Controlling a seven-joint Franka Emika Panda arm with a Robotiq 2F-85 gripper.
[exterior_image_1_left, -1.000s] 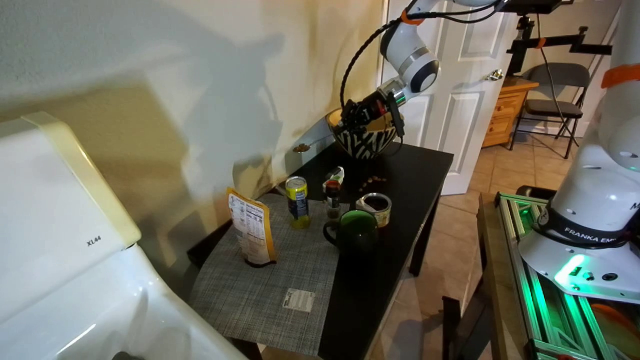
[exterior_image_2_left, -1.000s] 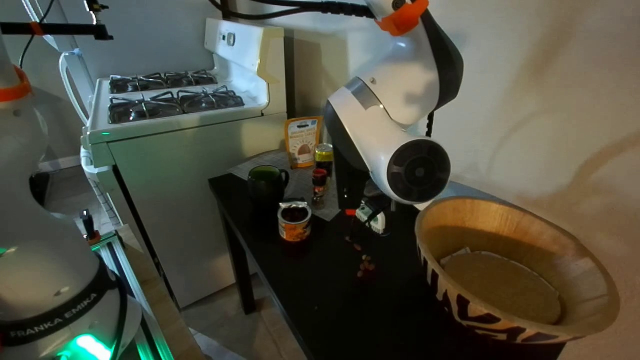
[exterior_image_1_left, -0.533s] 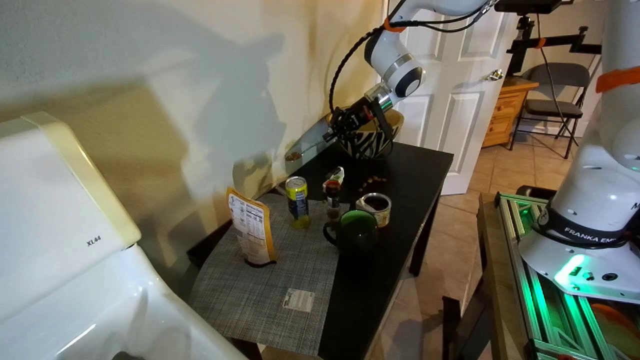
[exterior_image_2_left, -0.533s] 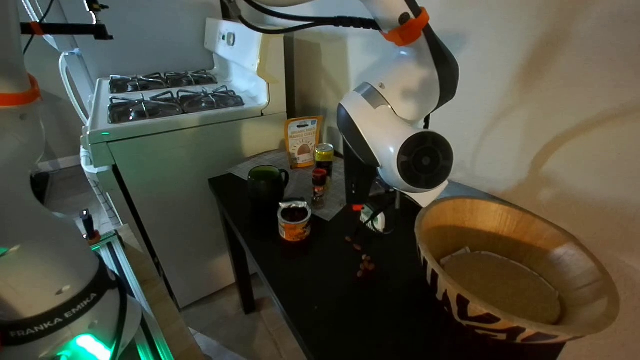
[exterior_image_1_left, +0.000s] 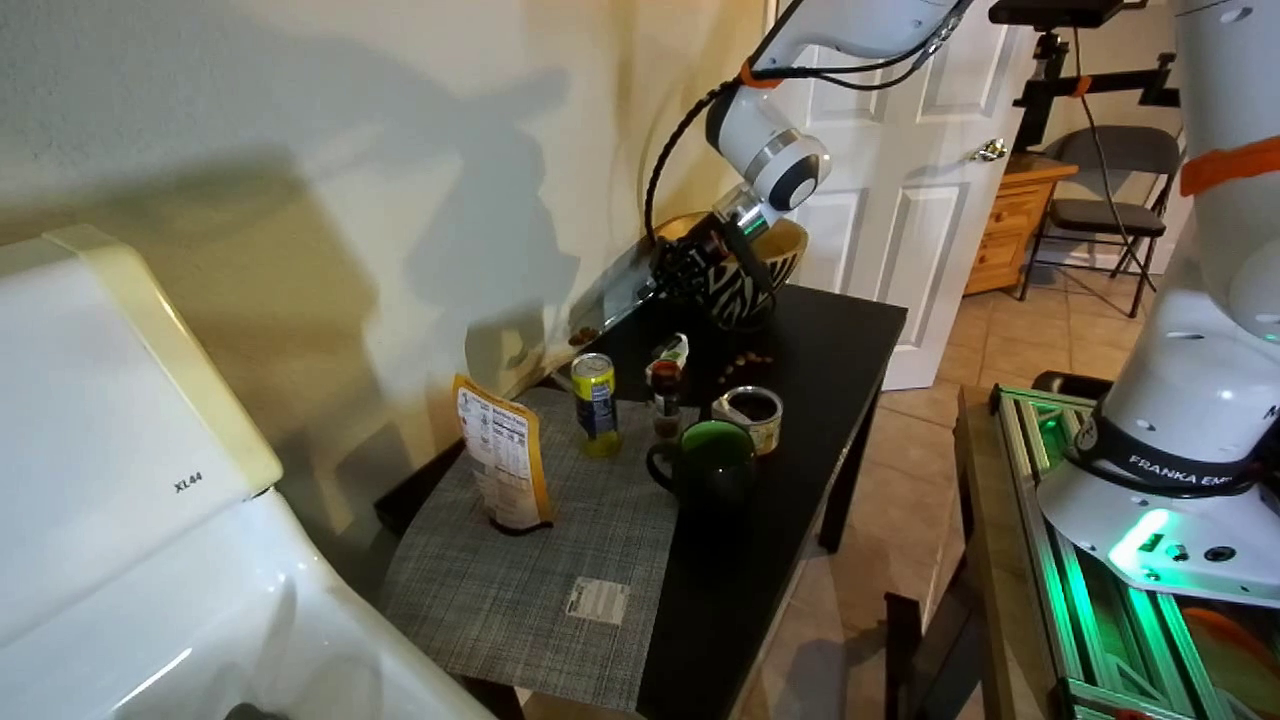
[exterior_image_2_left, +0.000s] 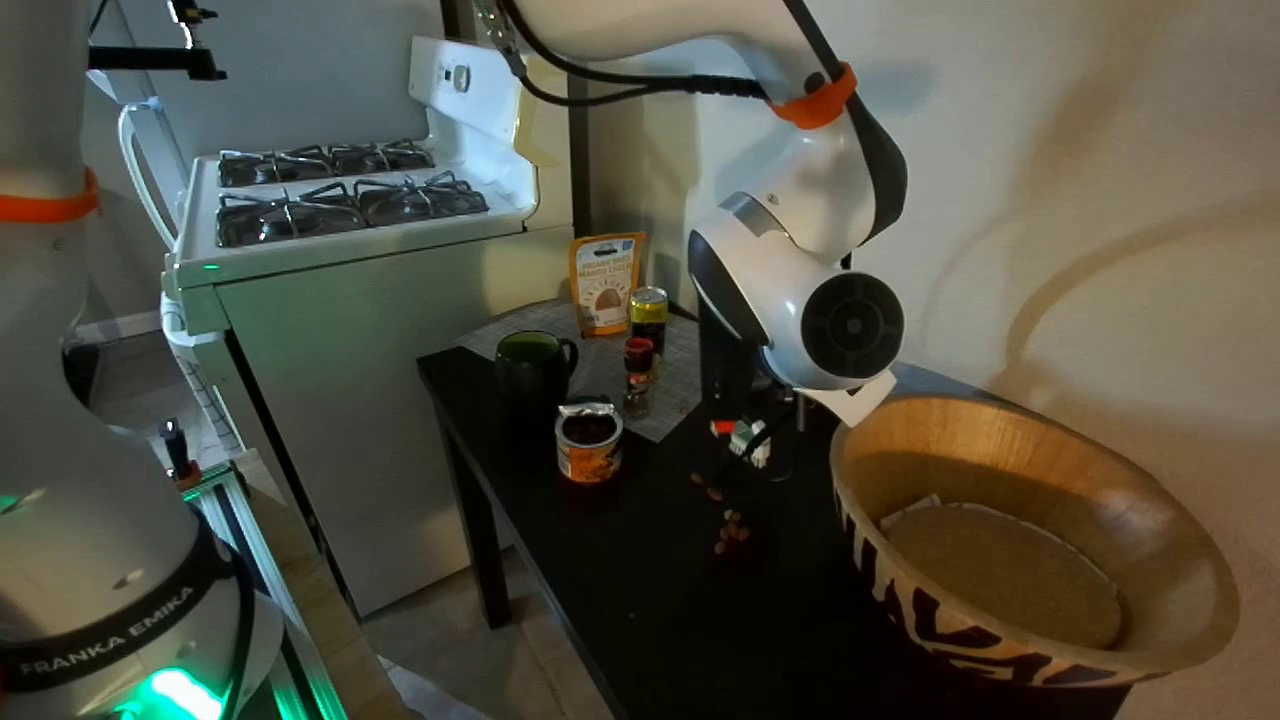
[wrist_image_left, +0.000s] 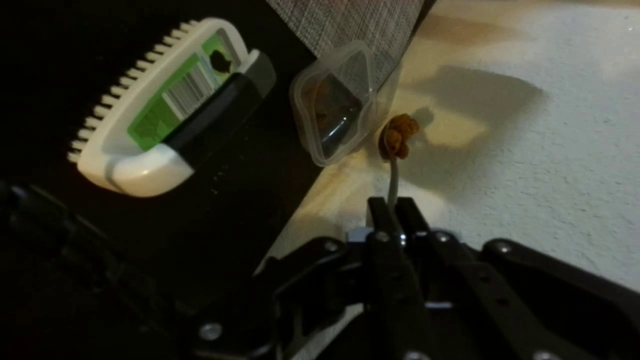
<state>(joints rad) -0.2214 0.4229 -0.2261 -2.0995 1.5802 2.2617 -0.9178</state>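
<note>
Holding a metal spoon of brown morsels seems the present step, the gripper clamped on its handle near a plastic tub at the wall-side edge of the black table, any move needing a level spoon.

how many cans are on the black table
2: the yellow-topped drink can on the gray placemat, and the opened food can by the mug. The arm may hide more.

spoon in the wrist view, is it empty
No, a small heap of brown pieces sits on the far end of the spoon, which is clamped in the gripper.
</note>
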